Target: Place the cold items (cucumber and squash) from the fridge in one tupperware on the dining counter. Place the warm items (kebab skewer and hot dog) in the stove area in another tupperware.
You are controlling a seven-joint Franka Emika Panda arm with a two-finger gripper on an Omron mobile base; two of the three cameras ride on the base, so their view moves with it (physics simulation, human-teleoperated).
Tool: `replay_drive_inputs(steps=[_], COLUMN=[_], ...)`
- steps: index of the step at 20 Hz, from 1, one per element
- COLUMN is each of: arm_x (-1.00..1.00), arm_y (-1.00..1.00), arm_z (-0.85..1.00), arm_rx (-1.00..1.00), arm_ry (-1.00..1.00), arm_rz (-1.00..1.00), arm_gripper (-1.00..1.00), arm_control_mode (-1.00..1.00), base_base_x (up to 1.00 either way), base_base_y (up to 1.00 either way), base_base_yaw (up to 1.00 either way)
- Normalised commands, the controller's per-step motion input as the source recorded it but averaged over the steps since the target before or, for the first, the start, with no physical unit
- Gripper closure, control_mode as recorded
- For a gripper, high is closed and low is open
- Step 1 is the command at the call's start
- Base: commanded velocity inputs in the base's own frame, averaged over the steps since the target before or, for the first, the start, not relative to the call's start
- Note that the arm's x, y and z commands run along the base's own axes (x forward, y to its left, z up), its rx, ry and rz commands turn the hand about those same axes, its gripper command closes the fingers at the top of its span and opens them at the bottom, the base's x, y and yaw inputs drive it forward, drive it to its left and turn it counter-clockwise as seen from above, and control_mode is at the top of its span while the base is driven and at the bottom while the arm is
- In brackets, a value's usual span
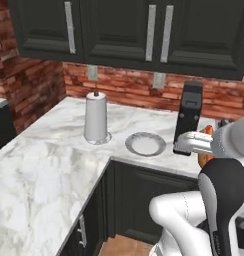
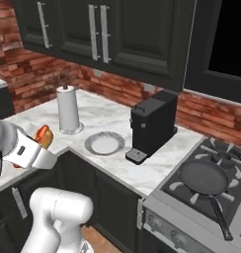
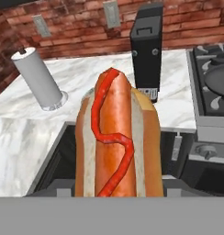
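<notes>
We are carrying the hot dog (image 3: 116,142), claw pinching its soft, squashable bun mid-length, sausage pointing toward twelve o'clock.

— What's the arm (image 1: 194,220) made of, from where you stand?

— Glossy white shells, rounded and fat, like moulded plastic. From the left base view, 1 link at about 5 o'clock carries a long black oval inlay (image 1: 225,200) running down its length, with a faint pale mark low on it.

— And higher up?

— A grey-white rounded joint (image 1: 233,140) at 3 o'clock, then a slimmer silvery wrist piece (image 1: 194,142) with a shiny highlight.

— Anything printed on it?

— In the right base view the wrist section (image 2: 28,152) at 9 o'clock shows 1 small dark mark on its white face. A bulbous white link (image 2: 60,212) sits at 7 o'clock.
</notes>
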Motion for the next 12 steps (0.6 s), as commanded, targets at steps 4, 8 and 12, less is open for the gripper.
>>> replay_drive_inputs(steps=[4, 8, 12], arm_x=[0.00, 0.00, 0.00], arm_y=[0.00, 0.00, 0.00], arm_z=[0.00, 0.00, 0.00], arm_rx=[0.00, 0.00, 0.00], arm_ry=[0.00, 0.00, 0.00], arm_rz=[0.00, 0.00, 0.00], arm_gripper=[1.00, 1.00, 1.00], arm_control_mode=[1.00, 1.00, 1.00], base_base_x=[-0.38, -0.53, -0.67], base_base_y=[0.11, 0.33, 0.40], base_base_yaw=[0.31, 0.61, 0.60])
